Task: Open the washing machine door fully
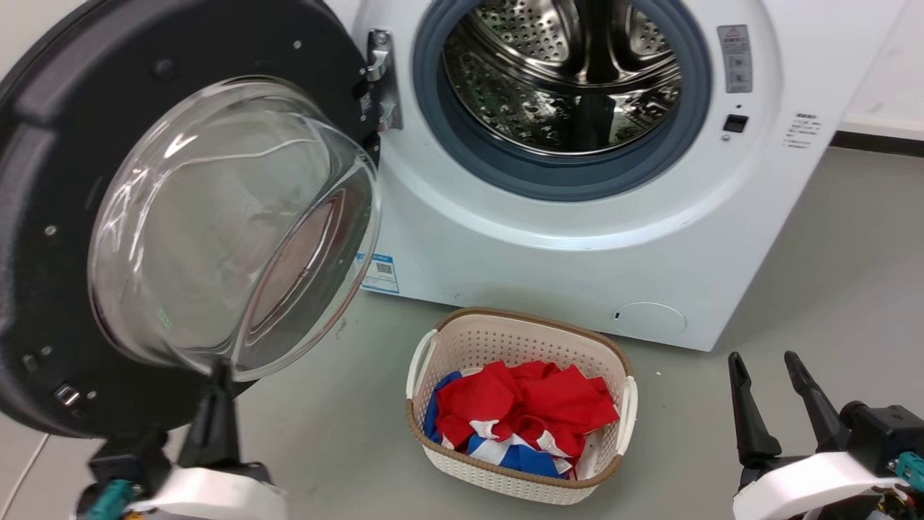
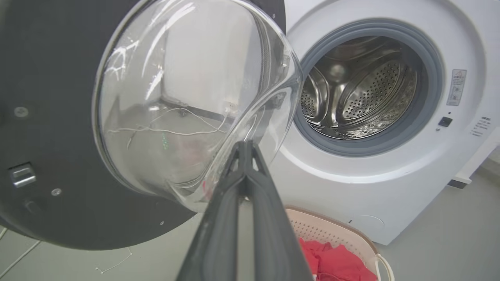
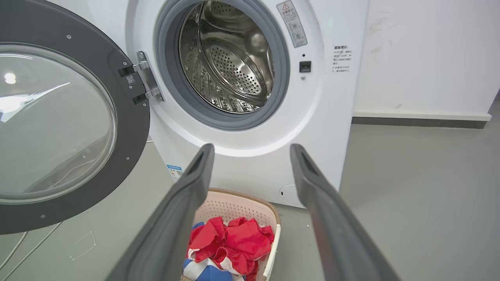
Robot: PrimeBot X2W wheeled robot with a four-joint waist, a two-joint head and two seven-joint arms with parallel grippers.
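Observation:
The washing machine door [image 1: 43,217] stands swung out to the left on its hinge [image 1: 379,79], its black rim and bulging glass bowl [image 1: 231,224] facing me. My left gripper [image 1: 216,370] is shut, with nothing between its fingers. Its tip lies at the bowl's lower edge, and whether it touches the glass I cannot tell. In the left wrist view the closed fingers [image 2: 245,146] point at the rim of the bowl [image 2: 175,97]. The washing machine [image 1: 577,253] shows its open steel drum [image 1: 570,72]. My right gripper [image 1: 763,357] is open at the lower right, away from the door [image 3: 129,101].
A cream laundry basket [image 1: 520,318] with red, blue and white cloth sits on the grey floor just before the machine, between my two arms. A white wall and dark skirting [image 3: 422,121] run to the machine's right. Thin cables [image 3: 23,249] lie on the floor under the door.

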